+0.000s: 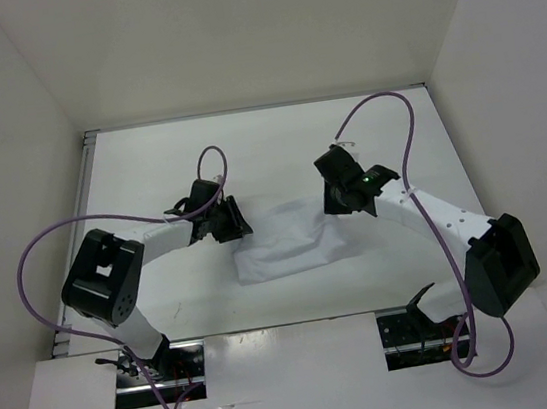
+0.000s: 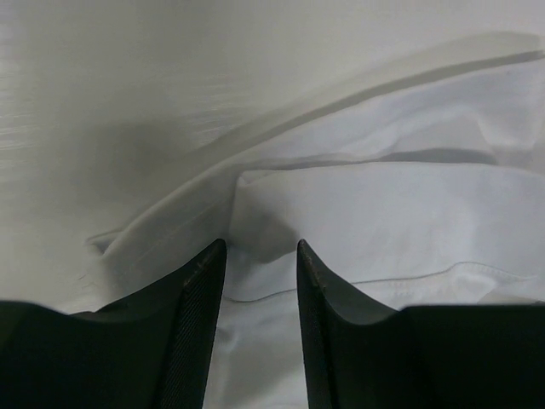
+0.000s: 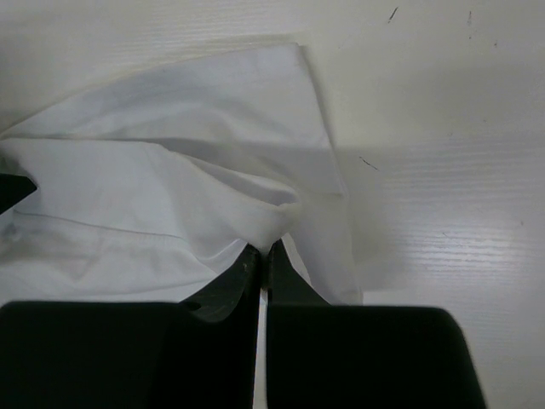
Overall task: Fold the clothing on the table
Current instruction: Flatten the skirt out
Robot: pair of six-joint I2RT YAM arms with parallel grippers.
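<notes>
The clothing [image 1: 289, 248] lies crumpled on the surface [image 1: 148, 171], long axis running left to right; my right fingers [image 3: 230, 290] pinch its right edge, my left fingers [image 2: 197, 324] stand apart astride its left fold

Soft, even light falls from above, and we find the overhead view sharp from edge to edge. The table [image 1: 148, 171] gives back a pale glare near the arm bases, and the arms cast only faint shadows. Just ahead of the left gripper [image 2: 261, 247] a soft grey shadow dims the clothing [image 2: 383, 213]; its fingers read nearly black, with little detail. At the right gripper [image 3: 262, 249] we see crisp folds, and a grey shadow lies on the yellowish table just right of its fingertips.
</notes>
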